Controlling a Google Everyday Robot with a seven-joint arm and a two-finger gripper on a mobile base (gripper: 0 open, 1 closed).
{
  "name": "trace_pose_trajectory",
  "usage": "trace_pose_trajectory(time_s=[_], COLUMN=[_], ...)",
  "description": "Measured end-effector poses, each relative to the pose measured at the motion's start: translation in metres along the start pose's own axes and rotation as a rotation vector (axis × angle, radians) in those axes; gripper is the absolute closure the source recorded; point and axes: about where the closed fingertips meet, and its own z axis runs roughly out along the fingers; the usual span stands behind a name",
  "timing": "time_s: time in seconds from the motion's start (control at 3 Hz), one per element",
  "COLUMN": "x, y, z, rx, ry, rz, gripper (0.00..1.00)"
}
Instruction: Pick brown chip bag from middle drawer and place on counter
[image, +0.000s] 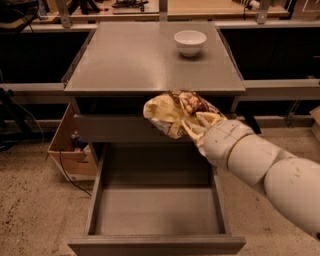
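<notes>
The brown chip bag (172, 111) is held in the air in front of the cabinet, just below the front edge of the counter (140, 60). It looks crumpled, pale yellow with a dark brown patch on top. My gripper (196, 126) is shut on the bag's right side, and my white arm comes in from the lower right. The middle drawer (155, 215) is pulled out below the bag, and its grey floor is bare.
A white bowl (190, 42) stands at the back right of the counter. A shallower drawer (110, 125) is slightly out above the middle one. An open cardboard box (70, 150) sits on the floor to the left. Wooden tables run along the back.
</notes>
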Motion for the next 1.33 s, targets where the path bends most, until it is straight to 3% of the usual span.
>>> trace_pose_trajectory(time_s=[0.33, 0.67, 1.33], x=[-0.07, -0.136, -0.129], y=[-0.021, -0.034, -0.036], z=[-0.007, 0.005, 0.022], rx=[0.062, 0.083, 0.084], ry=[-0.096, -0.192, -0.213], rz=[-0.097, -0.169, -0.177], gripper=[1.0, 1.0, 1.0])
